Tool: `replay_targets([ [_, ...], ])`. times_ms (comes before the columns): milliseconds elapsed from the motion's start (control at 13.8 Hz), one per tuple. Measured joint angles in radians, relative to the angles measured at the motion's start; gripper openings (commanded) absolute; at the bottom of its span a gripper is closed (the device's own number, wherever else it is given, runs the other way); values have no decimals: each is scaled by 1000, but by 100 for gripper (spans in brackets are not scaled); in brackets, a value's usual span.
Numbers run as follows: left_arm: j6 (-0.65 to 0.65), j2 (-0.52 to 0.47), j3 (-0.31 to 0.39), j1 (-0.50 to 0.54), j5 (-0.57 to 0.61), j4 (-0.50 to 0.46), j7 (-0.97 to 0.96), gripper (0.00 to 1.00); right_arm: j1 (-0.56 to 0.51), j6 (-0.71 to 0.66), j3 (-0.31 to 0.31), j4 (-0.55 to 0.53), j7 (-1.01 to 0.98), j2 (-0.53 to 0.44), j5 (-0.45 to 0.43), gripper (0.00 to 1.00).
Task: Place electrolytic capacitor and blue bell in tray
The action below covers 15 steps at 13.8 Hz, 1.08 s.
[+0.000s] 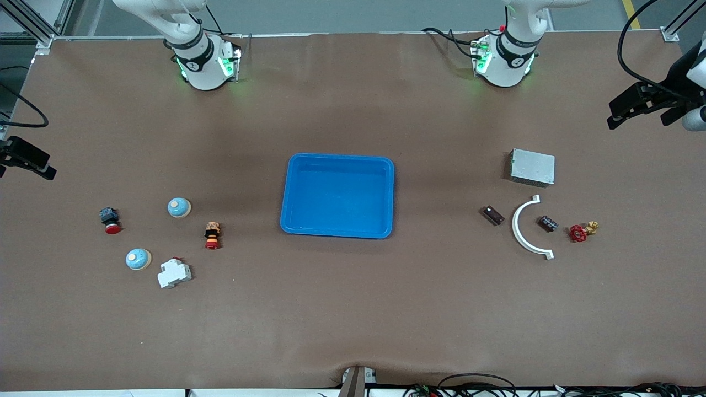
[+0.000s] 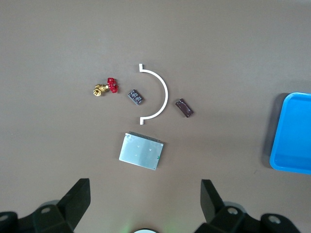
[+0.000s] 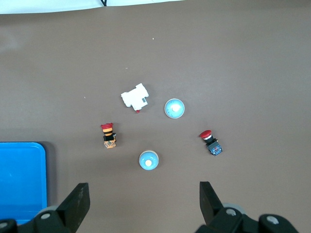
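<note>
My blue tray (image 1: 337, 196) sits mid-tabletop, smooth plastic with rounded corners and a low rim, nothing in it. Toward my right arm's end lie two domed blue bells (image 1: 179, 207) (image 1: 138, 259), the second nearer the front edge. Toward my left arm's end lie two dark rectangular blocks (image 1: 493, 215) (image 1: 547, 223), either side of a white curved bracket (image 1: 524, 226), with a grey metal box (image 1: 532, 166) closer to my bases. My left hand (image 2: 146, 196) and right hand (image 3: 144, 196) both hang wide open, holding nothing.
</note>
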Motion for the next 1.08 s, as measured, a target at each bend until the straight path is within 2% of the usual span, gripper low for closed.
replay_targets([
  [505, -2, 7, 11, 3, 0, -1, 0, 100, 0, 0, 0, 0, 0, 0, 0, 100],
  [866, -1, 122, 11, 0, 0, -17, -12, 100, 1, -2, 1, 0, 0, 2, 0, 100],
  [1083, 91, 165, 5, -6, 0, -105, -69, 100, 2, -8, 3, -7, 0, 8, 0, 100],
])
